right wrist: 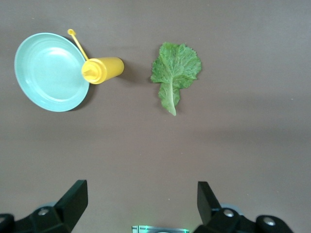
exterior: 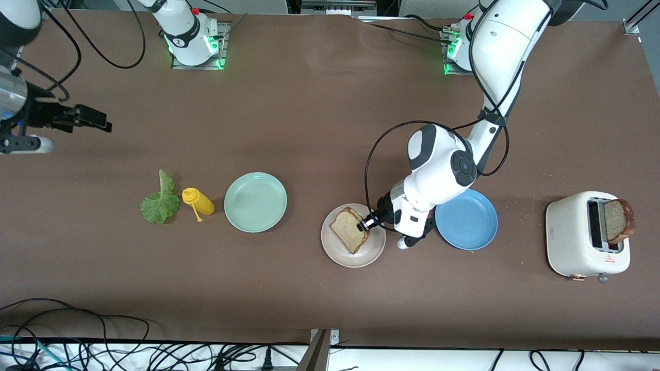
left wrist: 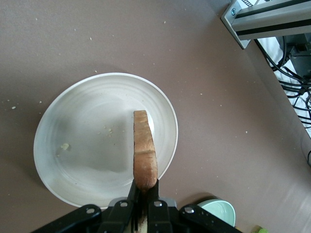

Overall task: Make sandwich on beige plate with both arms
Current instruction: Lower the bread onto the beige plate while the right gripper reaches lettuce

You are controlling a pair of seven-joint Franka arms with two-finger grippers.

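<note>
brown table (exterior: 309, 113), unreadable red-triangle label on white toaster (exterior: 585, 234)

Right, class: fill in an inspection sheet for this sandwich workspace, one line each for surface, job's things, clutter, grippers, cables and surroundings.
Surface: brown table, crumbs scattered.
Job's things: beige plate; bread slice held tilted over it; second slice in the toaster; lettuce leaf lying toward the right arm's end.
Clutter: mustard bottle, mint-green plate, blue plate.
Grippers: left gripper shut on the bread slice; right gripper open, moving above the table.
Cables: black cable looping over the left arm; a tangle along the table edge nearest the front camera.
Surroundings: arm mounts with green lights at the far edge; white floor and a metal bracket at the near edge.
</note>
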